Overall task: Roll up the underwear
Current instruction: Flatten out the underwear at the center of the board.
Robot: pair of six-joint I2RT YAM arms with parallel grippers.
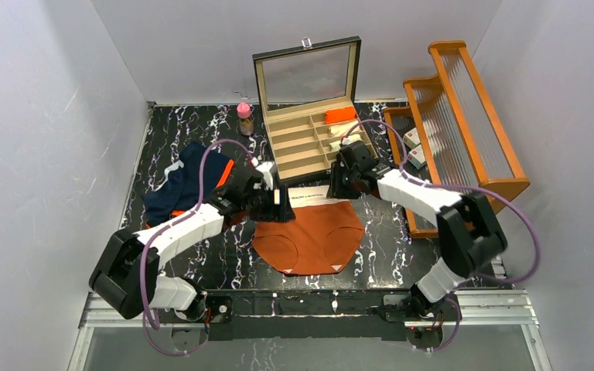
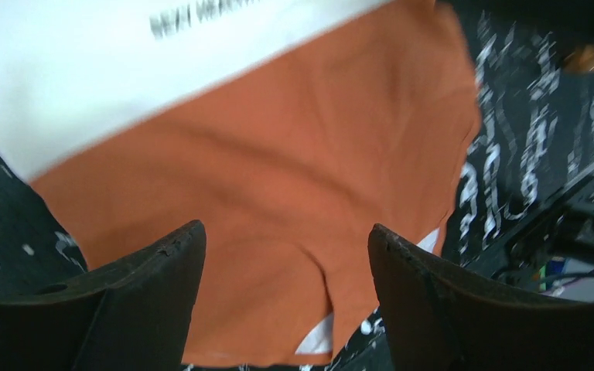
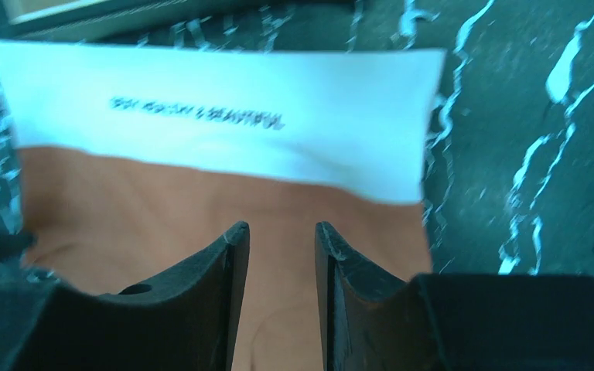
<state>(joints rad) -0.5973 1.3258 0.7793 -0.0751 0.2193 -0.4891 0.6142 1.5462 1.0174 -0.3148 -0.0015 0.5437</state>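
Black marbled tabletop backs both grippers. The left gripper stands wide and empty over the rust-orange underwear. The right gripper, narrowly parted, holds nothing above the white waistband, whose print is blurred. The left arm partly hides the navy underwear.

The rust-orange underwear, white waistband at its far edge, lies spread flat; the navy underwear with orange trim lies crumpled left of it.

A compartmented case stands at the back of the black marbled table, glass lid raised (something orange in one far compartment); a pink-capped bottle just left; a wooden rack right.
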